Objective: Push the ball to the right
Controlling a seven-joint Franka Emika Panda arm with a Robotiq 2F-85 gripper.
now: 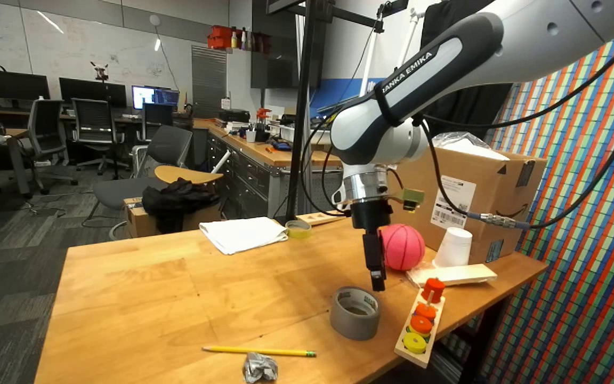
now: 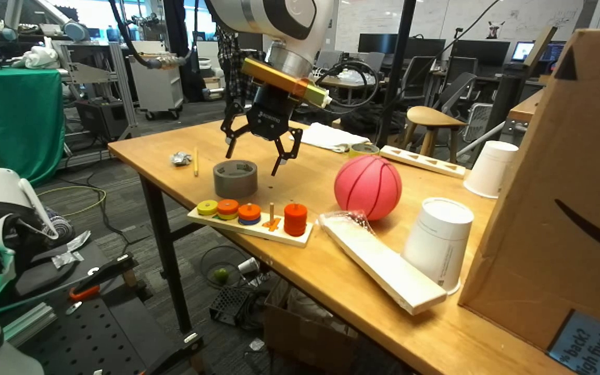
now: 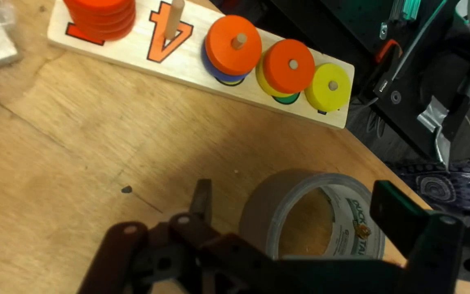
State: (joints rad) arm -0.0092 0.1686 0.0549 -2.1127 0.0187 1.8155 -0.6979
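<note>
One pinkish-red basketball (image 2: pixel 367 187) with dark seams sits on the wooden desk (image 1: pixel 142 288), between my hand (image 2: pixel 251 165) and one cardboard box (image 1: pixel 509 192). My hand hangs in the air, apart from the ball, its two fingers (image 2: pixel 277 165) spread wide and gripping nothing. Just beside the ball lies one pale wooden plank (image 2: pixel 383 265), with clear plastic (image 2: pixel 354 219) bunched about its nearer end. In an exterior view I count two white paper cups (image 2: pixel 438 245), both upside down: one stands next to the plank, the other is partly hidden by the box.

Close by my fingers rests one grey duct tape roll (image 1: pixel 355 322), its hole facing up; in the wrist view it appears between them. Near the roll lies one wooden counting board (image 2: pixel 250 224) with five pegs. Four carry discs (image 3: pixel 328 87): one is topped yellow, two are topped orange, and one at the end bears a taller red-orange stack. The fifth stands bare beside a printed 4.

Farther across, between one folded white cloth (image 1: pixel 243 233) and one wooden strip (image 2: pixel 422 161) with cut-out holes, sits one yellowish tape roll (image 1: pixel 299 229). One yellow pencil (image 1: pixel 259 351) lies near one crumpled silver wad (image 1: pixel 260 368).
</note>
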